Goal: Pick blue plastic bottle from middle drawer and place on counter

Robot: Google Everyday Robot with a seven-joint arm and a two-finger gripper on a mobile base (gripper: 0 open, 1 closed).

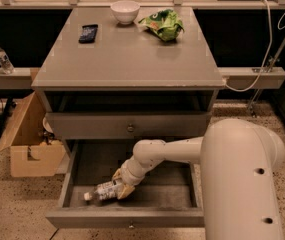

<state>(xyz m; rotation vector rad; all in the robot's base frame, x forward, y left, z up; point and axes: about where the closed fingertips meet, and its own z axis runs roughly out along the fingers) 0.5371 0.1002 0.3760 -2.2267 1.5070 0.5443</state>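
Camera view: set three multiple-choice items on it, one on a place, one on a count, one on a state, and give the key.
1. Where is the blue plastic bottle?
A) on the floor
B) in the open middle drawer
C) held in the air above the drawer

2. How many things lie on the counter?
A) one
B) five
C) three

3. How does the bottle rest?
A) on its side
B) upright
C) upside down

Key:
1 B: it lies on the drawer floor, with the gripper down in the drawer at its end away from the cap.
2 C: a white bowl, a dark flat object and a green bag.
3 A: its length runs along the drawer floor.
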